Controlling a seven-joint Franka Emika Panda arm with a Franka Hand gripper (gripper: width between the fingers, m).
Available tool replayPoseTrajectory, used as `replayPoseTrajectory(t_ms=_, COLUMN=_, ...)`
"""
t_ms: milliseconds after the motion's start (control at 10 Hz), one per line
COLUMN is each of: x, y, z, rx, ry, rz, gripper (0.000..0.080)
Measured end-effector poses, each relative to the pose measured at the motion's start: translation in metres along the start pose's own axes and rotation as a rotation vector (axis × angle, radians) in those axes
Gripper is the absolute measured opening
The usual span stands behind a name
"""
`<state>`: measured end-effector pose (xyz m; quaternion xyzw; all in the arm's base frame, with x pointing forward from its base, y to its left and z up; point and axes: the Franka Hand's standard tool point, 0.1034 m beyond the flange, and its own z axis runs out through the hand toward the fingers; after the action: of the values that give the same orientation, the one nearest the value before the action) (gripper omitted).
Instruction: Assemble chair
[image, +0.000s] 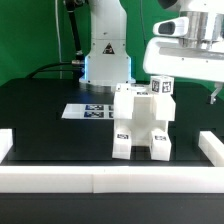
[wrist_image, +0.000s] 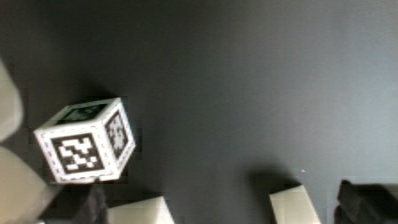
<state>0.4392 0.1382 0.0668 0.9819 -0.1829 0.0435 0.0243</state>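
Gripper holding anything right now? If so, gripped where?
No. The gripper sits to the right of a small tagged white block at the chair top, and its open jaws are empty.

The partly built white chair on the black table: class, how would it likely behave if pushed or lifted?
The chair looks stiff: chunky blocks with hard, square edges. It probably would not roll, as it rests on flat-bottomed blocks. Its smooth white faces may be slippery on the table, so a low push might slide it; a high push might tip it or loosen joints.

The arm (image: 190, 45) hangs at the exterior view's right, jaws apparently empty.
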Motion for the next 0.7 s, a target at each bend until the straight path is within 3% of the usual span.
replayPoseTrajectory(t_ms=700, x=0.0028, y=0.0085, z=0.0026, rx=-0.009, ry=-0.002, rz=-0.049, gripper=0.0648)
